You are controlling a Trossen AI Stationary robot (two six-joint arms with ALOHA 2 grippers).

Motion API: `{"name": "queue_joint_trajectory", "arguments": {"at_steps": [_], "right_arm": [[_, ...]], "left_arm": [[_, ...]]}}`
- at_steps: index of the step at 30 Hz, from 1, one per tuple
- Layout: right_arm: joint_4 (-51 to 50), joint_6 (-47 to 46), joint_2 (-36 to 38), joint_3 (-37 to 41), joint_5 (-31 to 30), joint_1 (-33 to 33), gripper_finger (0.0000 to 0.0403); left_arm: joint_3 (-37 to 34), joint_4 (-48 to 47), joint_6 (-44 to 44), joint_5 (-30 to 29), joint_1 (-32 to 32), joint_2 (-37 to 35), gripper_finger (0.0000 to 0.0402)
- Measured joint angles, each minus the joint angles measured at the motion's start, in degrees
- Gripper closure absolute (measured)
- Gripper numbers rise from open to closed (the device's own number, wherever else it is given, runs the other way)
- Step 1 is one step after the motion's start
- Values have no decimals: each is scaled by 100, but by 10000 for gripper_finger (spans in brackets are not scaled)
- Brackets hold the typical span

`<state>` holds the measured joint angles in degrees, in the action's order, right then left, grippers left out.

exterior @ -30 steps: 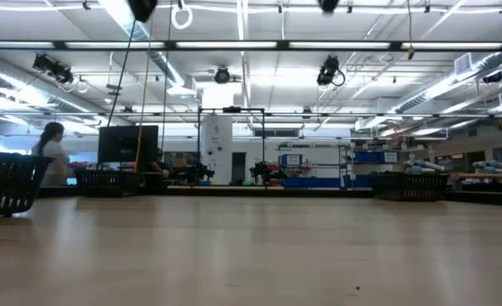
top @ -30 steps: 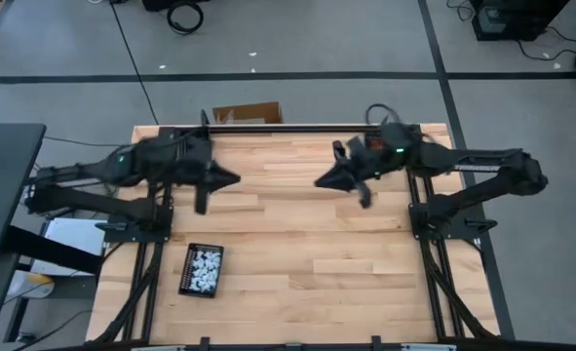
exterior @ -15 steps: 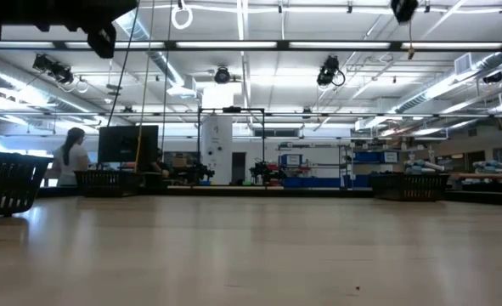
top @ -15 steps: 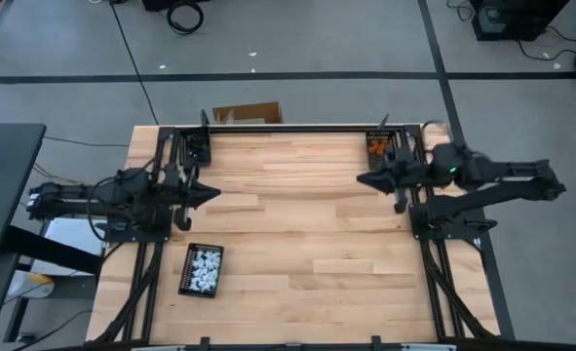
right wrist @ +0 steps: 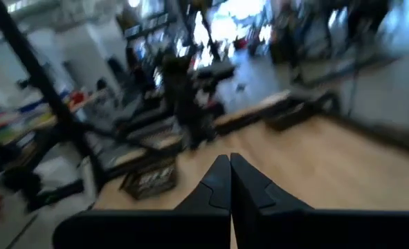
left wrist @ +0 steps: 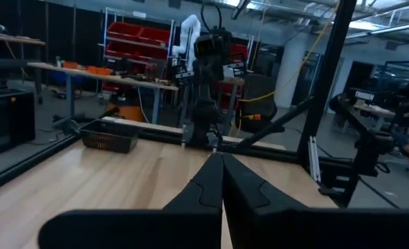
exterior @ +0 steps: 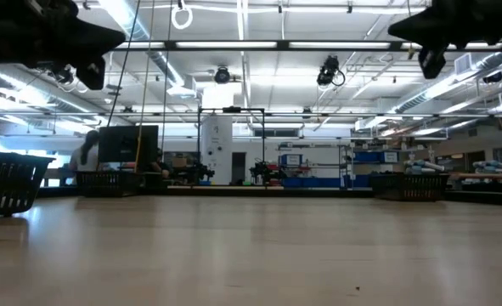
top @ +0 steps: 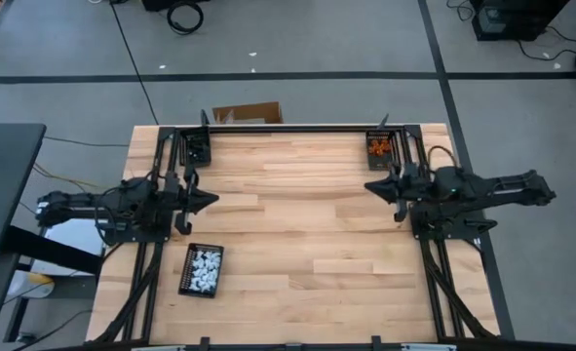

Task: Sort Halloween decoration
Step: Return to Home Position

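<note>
Trays ringed the claws in the high view. The left claw (top: 212,198) hung over the left side of the table (top: 297,244), pressed together and empty. The right claw (top: 371,183) faced it from the right side, also pressed together and empty. White trinkets (top: 204,267) lay in a black tray (top: 187,261) near the left claw, toward the table's near edge. Orange trinkets (top: 378,146) filled a second tray (top: 369,158) just beyond the right claw, at the far edge. A third tray (top: 198,148) sat at the far edge beyond the left claw, its contents too dark to tell. Bare wood ran wide between the two claw tips. A cardboard box (top: 249,114) lay on the floor past the far edge.

In the low view, the left arm (exterior: 55,38) and right arm (exterior: 454,30) hung high, well apart from the tabletop. The surface below them was open, with tray walls only at the sides.

In the left wrist view, the fingers (left wrist: 204,187) met in a closed wedge, with the orange-filled tray and the right arm ahead across open wood.

In the right wrist view, the fingers (right wrist: 249,190) were shut together, a tray lay ahead, and the rest was blurred.
</note>
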<state>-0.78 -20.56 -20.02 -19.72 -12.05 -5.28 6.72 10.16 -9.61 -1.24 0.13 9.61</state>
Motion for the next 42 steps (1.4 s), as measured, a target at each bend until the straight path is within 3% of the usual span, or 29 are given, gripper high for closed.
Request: {"name": "queue_joint_trajectory", "arguments": {"at_steps": [3,6,9,16,20,30,42], "right_arm": [[223,453,588,313,-258,75,401],[242,690,1012,579,-7,195,401],[249,256,1249,888,317,310,401],[601,-62,1252,1487,573,365,401],[583,62,1293,1640,601,367,401],[637,296,1268,1936,744,463,400],[673,233,1256,1936,333,470,372]], "left_arm": [[-46,-170,27,-19,101,-206,393],[-52,-603,24,-48,240,-479,393],[-54,-977,20,-50,269,-749,393],[-136,-1230,169,-34,260,-942,393],[-605,-523,5,123,253,-940,393],[-621,-515,18,244,250,-929,393],[-625,-569,-153,306,253,-925,389]]}}
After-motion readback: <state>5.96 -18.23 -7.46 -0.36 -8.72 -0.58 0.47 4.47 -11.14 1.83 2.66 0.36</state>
